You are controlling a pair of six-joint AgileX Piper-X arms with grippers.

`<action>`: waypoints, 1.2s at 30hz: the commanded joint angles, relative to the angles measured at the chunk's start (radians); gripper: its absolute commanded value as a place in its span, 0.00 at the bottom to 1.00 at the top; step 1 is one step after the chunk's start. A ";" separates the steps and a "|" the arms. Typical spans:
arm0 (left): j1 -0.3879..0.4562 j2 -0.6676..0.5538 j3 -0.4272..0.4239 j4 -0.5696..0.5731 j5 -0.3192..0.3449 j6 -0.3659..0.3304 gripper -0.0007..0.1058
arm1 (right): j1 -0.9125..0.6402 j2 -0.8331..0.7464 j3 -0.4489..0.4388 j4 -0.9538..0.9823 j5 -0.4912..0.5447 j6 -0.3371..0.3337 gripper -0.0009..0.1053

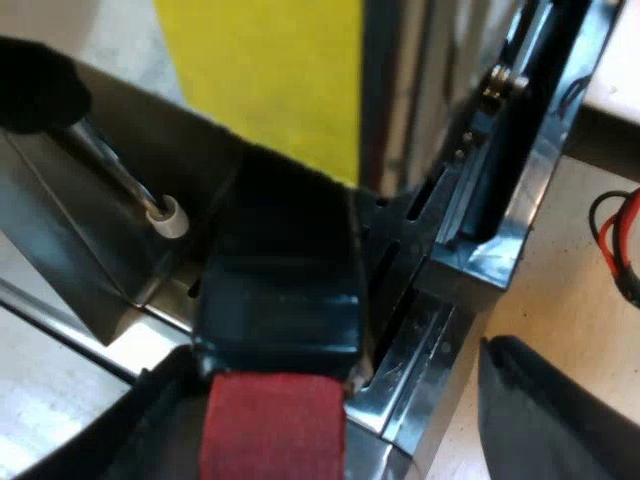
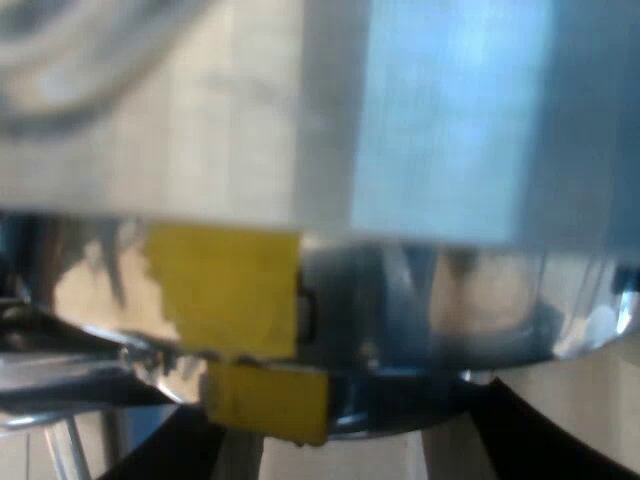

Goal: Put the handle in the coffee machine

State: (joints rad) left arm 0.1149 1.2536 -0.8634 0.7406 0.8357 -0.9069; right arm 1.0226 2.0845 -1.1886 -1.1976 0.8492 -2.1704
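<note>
Handle (image 1: pixel 280 290) is at the espresso machine (image 1: pixel 420 90) front. Its dark shaft runs in under the body above the drip tray (image 1: pixel 430 345), and its red end (image 1: pixel 272 432) points back out toward the left gripper (image 1: pixel 325 365). That claw straddles the red end with jaws apart: one finger close against it, the other with a clear gap, so it's not clamped on anything. Metal head of the handle is hidden under the machine, so can't tell if it's seated or twisted to lock. Steam wand (image 1: pixel 120 170) hangs just beside the handle, apart from it. Right gripper (image 2: pixel 345 420) is close up to the machine's chrome near a yellow sticker (image 2: pixel 225 290), jaws wide, nothing seen between them. My read: insertion looks mostly or fully done. Left to do: confirm seating and lock turn, then back the left claw off without knocking the handle.
</note>
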 commanded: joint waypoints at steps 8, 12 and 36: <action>0.002 -0.079 -0.015 -0.028 -0.010 -0.009 0.56 | 0.008 -0.061 -0.022 -0.100 -0.039 -0.019 0.37; 0.024 -0.127 -0.015 -0.026 -0.011 -0.009 0.56 | 0.008 -0.061 -0.022 -0.100 -0.039 -0.019 0.37; 0.162 -0.049 -0.052 -0.098 -0.187 -0.136 0.02 | 0.007 -0.061 -0.022 -0.100 -0.039 -0.019 0.37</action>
State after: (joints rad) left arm 0.2779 1.1924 -0.9016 0.6357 0.6713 -1.0265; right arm 1.0226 2.0845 -1.1886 -1.1989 0.8492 -2.1768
